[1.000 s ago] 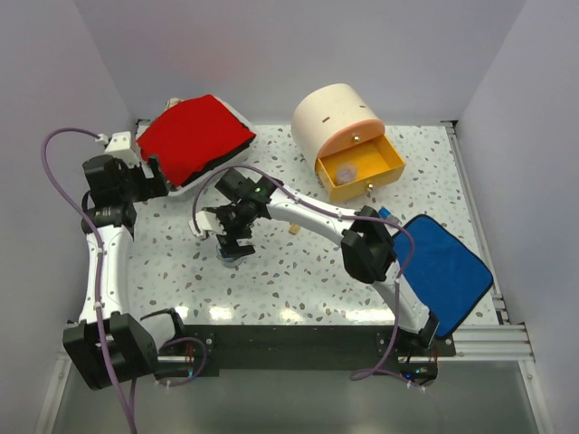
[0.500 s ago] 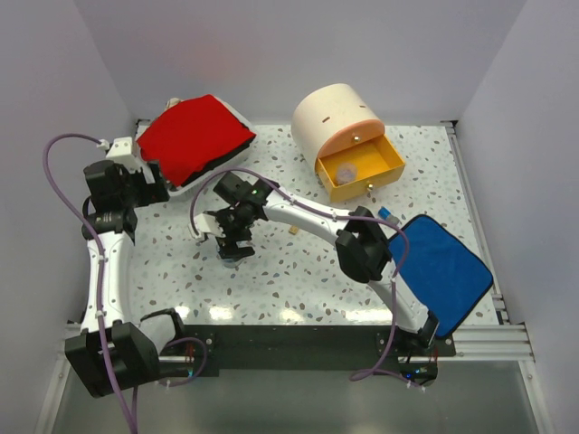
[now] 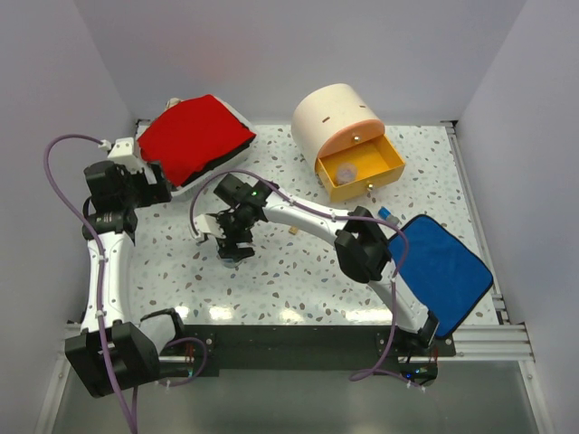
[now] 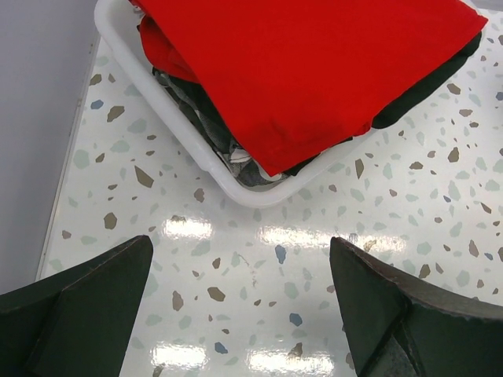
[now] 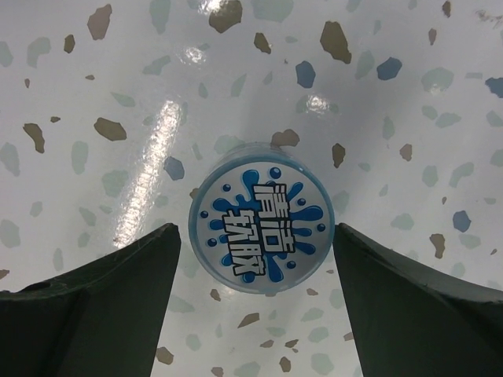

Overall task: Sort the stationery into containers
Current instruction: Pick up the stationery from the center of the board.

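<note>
The blue-patterned tub of cleaning gel lies flat on the speckled table. My right gripper (image 5: 255,239) is open and hangs straight over it, one finger on each side, neither touching. In the top view the gripper (image 3: 232,244) covers most of the tub (image 3: 231,258). My left gripper (image 4: 240,251) is open and empty over bare table, just in front of the white case with the red top (image 4: 196,149). The cream drum (image 3: 335,113) has its yellow drawer (image 3: 391,163) pulled open with a purple roll (image 3: 347,170) inside. Pens, highlighter and marker are out of view.
A tiny tan cube (image 3: 294,229) lies right of my right gripper. A blue-grey stub (image 3: 384,214) sits by the flat blue cloth (image 3: 443,262) at the right. The white case (image 3: 194,136) stands at the back left, close to my left gripper (image 3: 156,185).
My left wrist has barely moved by the white case. My right gripper has settled slightly left over the blue-patterned tub.
</note>
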Controlling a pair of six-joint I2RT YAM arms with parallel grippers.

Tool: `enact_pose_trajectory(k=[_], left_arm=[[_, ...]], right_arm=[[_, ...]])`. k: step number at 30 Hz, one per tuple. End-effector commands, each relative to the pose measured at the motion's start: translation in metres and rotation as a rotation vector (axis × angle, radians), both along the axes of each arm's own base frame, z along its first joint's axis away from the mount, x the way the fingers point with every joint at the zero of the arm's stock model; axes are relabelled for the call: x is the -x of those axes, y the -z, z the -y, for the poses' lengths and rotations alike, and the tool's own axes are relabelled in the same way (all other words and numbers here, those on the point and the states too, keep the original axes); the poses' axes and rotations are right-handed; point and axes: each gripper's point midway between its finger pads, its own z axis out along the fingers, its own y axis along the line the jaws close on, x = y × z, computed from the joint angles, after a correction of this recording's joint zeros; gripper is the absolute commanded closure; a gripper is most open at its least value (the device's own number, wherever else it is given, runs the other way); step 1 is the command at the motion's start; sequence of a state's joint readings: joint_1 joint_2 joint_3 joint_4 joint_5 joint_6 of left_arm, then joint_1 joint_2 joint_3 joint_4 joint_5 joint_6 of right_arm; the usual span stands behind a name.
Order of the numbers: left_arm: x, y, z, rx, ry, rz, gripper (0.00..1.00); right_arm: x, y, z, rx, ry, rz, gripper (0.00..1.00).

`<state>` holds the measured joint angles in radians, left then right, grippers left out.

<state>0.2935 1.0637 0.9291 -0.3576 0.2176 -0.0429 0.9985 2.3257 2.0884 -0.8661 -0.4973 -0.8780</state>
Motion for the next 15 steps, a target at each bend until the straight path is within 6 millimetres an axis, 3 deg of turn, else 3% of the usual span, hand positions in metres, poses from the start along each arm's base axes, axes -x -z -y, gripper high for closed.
enact_pose_trajectory(k=[1,8,12,15], left_arm=[[0.0,-0.012,0.001,0.012,0.006,0.048,0.0],[0.008,-0.013,0.004,0.0,0.022,0.043,0.0],[0.013,-0.008,0.006,-0.003,0.029,0.03,0.0],[0.015,-0.004,0.008,0.008,0.035,0.025,0.0]], right_arm=[[0.001,0.011,0.005,0.036,0.022,0.006,0.18],[-0.005,0.006,-0.015,-0.02,0.08,-0.025,0.26],[-0.002,-0.005,-0.021,-0.05,0.082,-0.038,0.16],[0.001,-0.006,-0.017,-0.046,0.056,-0.046,0.13]])
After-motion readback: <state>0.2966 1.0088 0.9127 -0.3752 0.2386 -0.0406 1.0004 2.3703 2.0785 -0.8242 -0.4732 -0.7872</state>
